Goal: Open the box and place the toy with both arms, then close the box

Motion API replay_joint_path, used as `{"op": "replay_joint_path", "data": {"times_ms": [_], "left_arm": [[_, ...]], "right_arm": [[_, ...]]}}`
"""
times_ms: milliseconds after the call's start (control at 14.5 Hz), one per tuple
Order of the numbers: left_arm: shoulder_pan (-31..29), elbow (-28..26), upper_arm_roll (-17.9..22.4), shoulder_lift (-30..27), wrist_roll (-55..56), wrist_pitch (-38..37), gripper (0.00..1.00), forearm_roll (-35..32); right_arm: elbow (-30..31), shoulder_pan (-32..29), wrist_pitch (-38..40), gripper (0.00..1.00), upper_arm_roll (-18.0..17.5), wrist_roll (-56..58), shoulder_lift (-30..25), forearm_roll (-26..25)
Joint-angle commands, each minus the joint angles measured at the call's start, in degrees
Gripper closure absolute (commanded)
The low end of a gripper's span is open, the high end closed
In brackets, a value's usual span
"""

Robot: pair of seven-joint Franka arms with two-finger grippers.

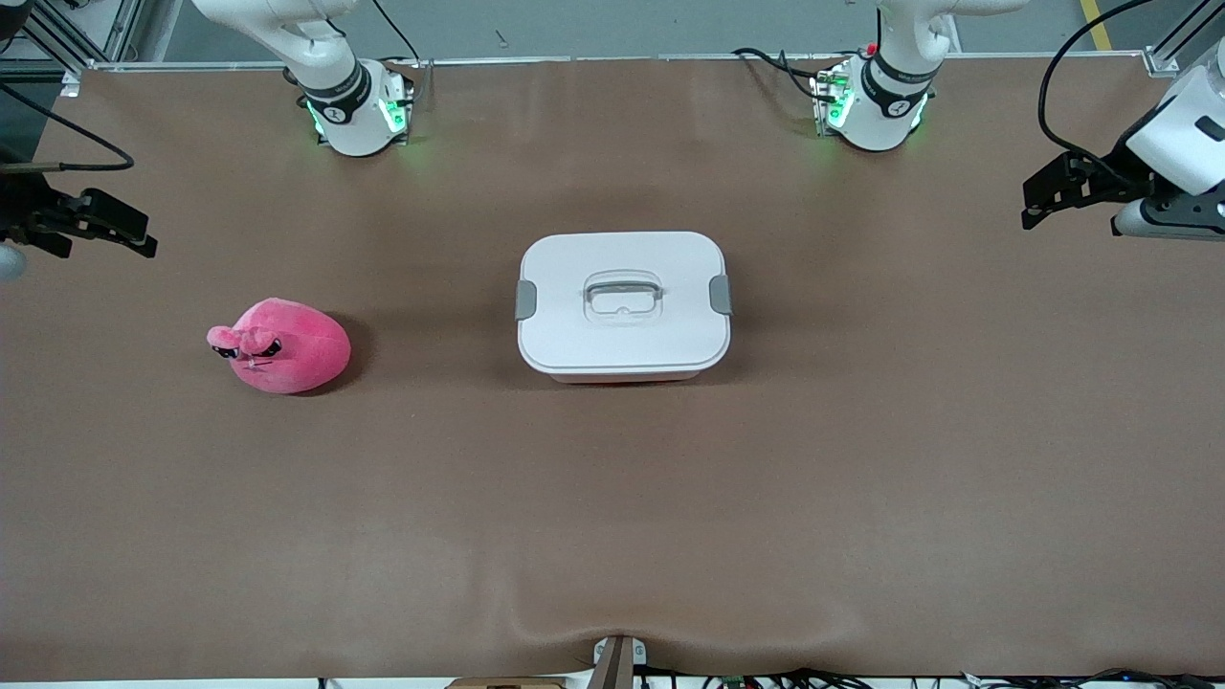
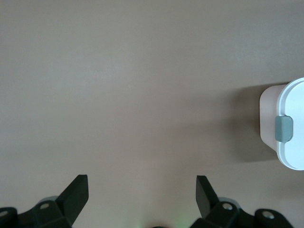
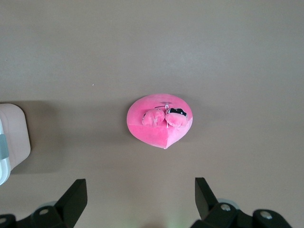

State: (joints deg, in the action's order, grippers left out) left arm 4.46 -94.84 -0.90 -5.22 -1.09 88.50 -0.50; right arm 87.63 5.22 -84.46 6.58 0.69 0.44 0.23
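A wide table (image 1: 612, 498) covered in a matte brown mat fills almost the whole front view. The mat is smooth apart from a slight ripple at the lower centre of the frame, where a small bracket (image 1: 615, 660) sits at the table's edge. Along the top of the frame runs a pale metal rail (image 1: 574, 59), with grey floor above it and a strip of yellow line (image 1: 1097, 24) in the upper right corner. Dark cables (image 1: 766, 679) trail along the bottom edge.

The box (image 1: 623, 306) stands at the centre of the frame, lid on, a grey clip at each short end and a clear handle recessed in the white top. Its pale pink wall shows only as a thin band below the lid. The toy (image 1: 283, 346), a hot-pink plush blob, lies on the mat at centre left of the frame, well apart from the box, toward the right arm's end of the table; its dark-eyed face seems to point toward that end, though the detail is small.

Two white arm bases with green lights stand at the top of the frame. The left gripper (image 1: 1043, 196) hangs at the upper right edge over bare mat, fingers spread and empty. The right gripper (image 1: 120, 230) hangs at the upper left edge, likewise spread and holding nothing. Both arms wait.
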Motion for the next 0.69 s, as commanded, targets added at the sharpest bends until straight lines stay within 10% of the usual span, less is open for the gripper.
{"op": "replay_joint_path", "data": {"times_ms": [0, 621], "left_arm": [[0.11, 1.77, -0.59, 0.73, 2.21, -1.31, 0.0, 0.24], [0.2, 2.3, -1.04, 1.09, 3.55, -4.47, 0.0, 0.23]], "right_arm": [[0.35, -0.73, 0.17, 0.0, -0.78, -0.69, -0.53, -0.84], [0.52, -0.65, 0.0, 0.0, -0.78, 0.01, -0.53, -0.84]]}}
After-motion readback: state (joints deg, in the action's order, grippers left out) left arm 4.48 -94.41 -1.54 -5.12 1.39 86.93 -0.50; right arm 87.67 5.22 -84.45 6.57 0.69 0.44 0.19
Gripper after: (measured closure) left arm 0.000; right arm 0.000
